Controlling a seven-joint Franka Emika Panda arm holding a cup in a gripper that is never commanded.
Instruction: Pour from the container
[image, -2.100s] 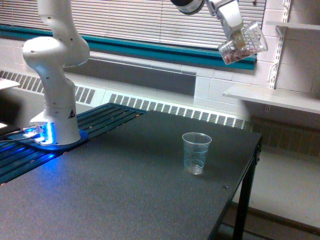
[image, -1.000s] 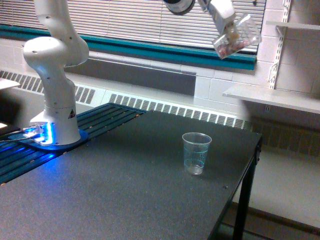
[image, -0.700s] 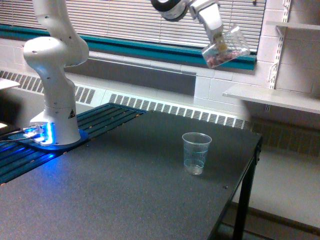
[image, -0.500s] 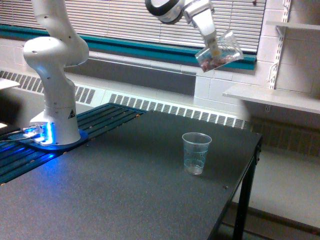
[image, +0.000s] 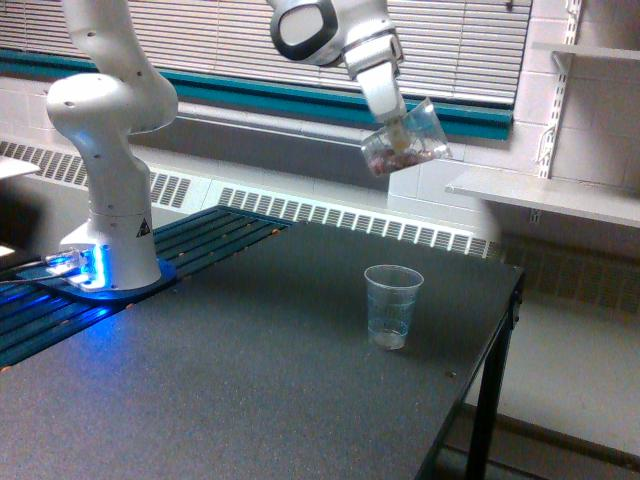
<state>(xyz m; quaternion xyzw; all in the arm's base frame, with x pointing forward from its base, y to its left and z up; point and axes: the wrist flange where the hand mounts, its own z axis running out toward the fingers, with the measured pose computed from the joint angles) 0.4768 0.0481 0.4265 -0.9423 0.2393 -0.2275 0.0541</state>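
My gripper (image: 397, 128) is shut on the container (image: 406, 142), a clear wide plastic cup with small reddish-brown and pale pieces lying at its lower end. It hangs tilted in the air, mouth toward the exterior view's right, high above the table. Below it and slightly to the left, a taller tapered clear ribbed cup (image: 392, 305) stands upright on the dark table (image: 250, 380). Nothing is falling from the container.
The arm's white base (image: 110, 200) stands at the exterior view's left on a blue-lit plate. The table's right edge (image: 505, 330) drops off beside the ribbed cup. White wall shelves (image: 545, 195) sit at the right, a radiator and window blinds behind.
The gripper with the container has travelled down and to the exterior view's left, from near the top right corner to above the ribbed cup. The ribbed cup has not moved.
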